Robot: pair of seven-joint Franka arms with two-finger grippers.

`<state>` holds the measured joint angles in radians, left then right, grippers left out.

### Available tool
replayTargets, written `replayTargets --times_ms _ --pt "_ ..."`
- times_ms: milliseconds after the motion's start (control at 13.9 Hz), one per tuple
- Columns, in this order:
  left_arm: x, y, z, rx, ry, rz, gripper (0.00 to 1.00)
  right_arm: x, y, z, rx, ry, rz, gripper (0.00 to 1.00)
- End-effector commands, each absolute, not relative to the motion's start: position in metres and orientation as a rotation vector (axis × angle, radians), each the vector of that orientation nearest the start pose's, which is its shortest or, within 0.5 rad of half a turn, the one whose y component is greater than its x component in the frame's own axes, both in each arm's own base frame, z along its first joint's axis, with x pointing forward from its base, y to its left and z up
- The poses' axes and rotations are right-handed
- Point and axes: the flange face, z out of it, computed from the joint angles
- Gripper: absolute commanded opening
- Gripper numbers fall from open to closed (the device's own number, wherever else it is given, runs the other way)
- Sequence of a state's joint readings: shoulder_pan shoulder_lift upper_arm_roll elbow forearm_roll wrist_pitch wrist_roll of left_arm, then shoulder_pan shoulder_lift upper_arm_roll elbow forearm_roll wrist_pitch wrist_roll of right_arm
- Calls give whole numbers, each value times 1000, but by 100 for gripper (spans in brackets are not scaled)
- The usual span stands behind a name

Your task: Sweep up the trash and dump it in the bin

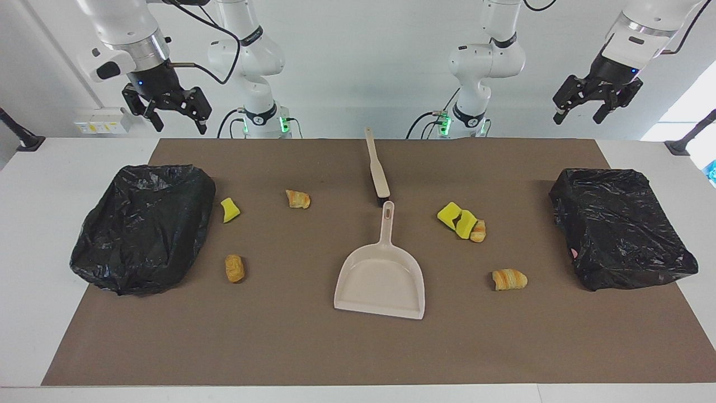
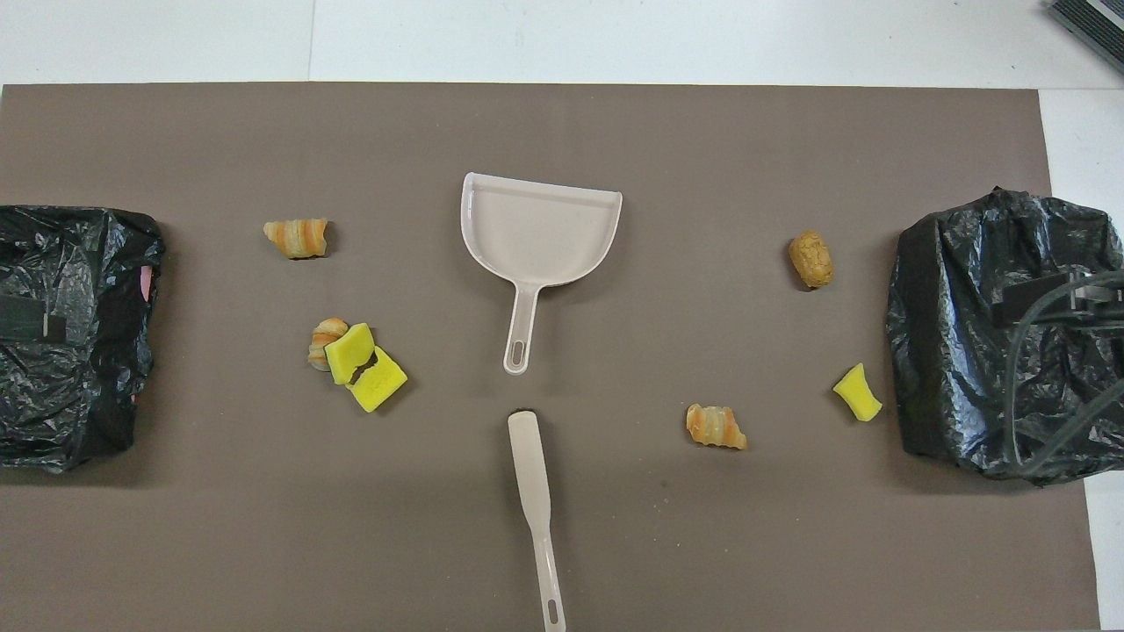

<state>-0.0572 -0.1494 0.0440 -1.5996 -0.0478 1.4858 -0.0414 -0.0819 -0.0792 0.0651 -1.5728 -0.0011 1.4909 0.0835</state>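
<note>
Trash lies scattered on the brown mat. Toward the right arm's end are a yellow sponge chunk (image 1: 229,210), a croissant piece (image 1: 297,198) and a brown bread piece (image 1: 234,268). Toward the left arm's end are two yellow sponge chunks (image 1: 458,219) touching a croissant piece (image 1: 479,230), and another croissant piece (image 1: 509,279). A black-bagged bin (image 1: 142,226) stands at the right arm's end, a second bin (image 1: 621,226) at the left arm's end. My right gripper (image 1: 178,126) and my left gripper (image 1: 579,118) hang open and empty, high over the bins at the two ends of the table.
A beige dustpan (image 1: 383,274) lies mid-mat with its handle toward the robots. A beige hand brush (image 1: 377,168) lies just nearer to the robots, in line with that handle. The right arm's cable (image 2: 1054,351) shows blurred over the bin at its end.
</note>
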Motion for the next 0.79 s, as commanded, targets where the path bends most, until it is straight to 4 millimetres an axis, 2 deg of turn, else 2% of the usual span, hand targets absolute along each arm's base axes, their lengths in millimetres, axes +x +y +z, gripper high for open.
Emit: replayTargets --times_ms 0,718 --pt "490 -7 682 -3210 -42 -76 100 516 -8 661 -3117 179 11 100" --pt "490 -8 682 -3210 -40 -74 100 514 -7 659 -3119 175 1 100"
